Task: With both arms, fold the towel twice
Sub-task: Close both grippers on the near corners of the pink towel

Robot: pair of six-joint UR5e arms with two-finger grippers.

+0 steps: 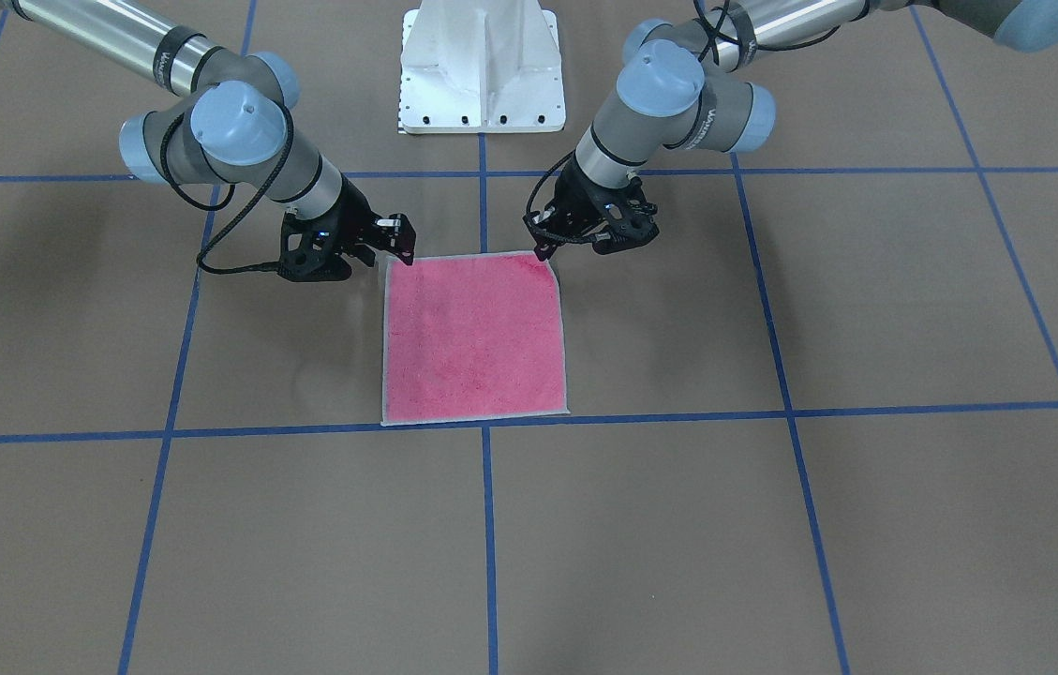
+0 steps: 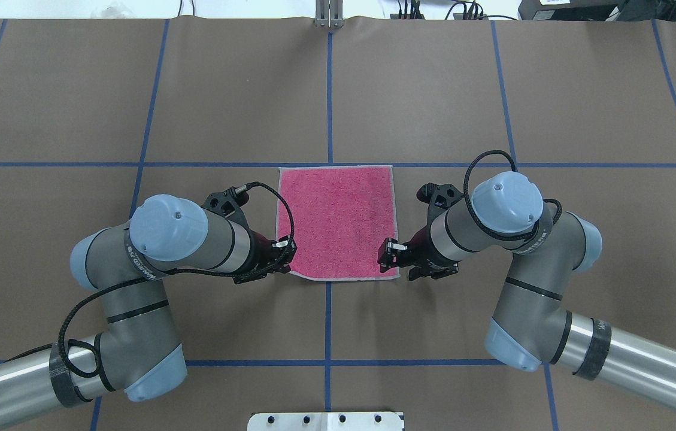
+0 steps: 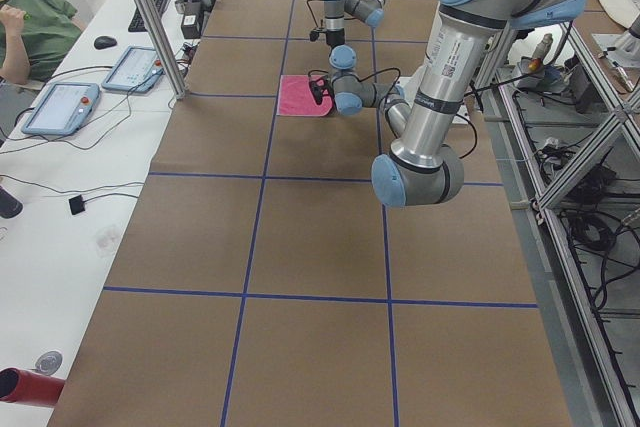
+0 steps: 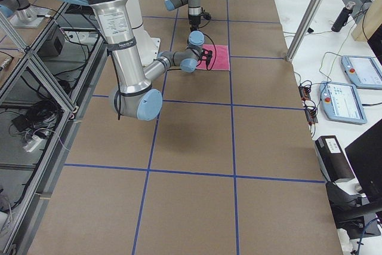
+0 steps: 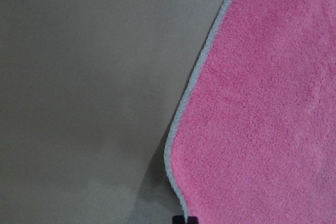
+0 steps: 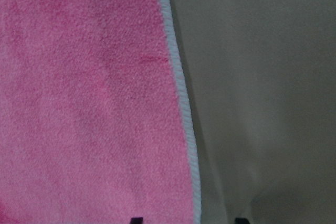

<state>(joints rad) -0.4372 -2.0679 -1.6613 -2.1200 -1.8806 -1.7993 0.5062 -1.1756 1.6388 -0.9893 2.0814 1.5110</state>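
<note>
The towel [image 2: 338,221] lies flat on the brown table, pink face up, with a light grey stitched edge. It also shows in the front view [image 1: 474,337]. My left gripper [image 2: 284,254] is at the towel's near left corner. In the left wrist view its fingertips [image 5: 181,219] show as one black tip at the towel's edge [image 5: 184,108], shut on the corner. My right gripper [image 2: 387,254] is at the near right corner. In the right wrist view its two tips stand apart, open, one over the towel [image 6: 79,103] and one over the table.
The white pedestal [image 1: 482,66] stands behind the towel on the robot's side. Blue tape lines [image 2: 329,90] cross the brown table. Operators' desks with tablets [image 3: 60,107] line the far side.
</note>
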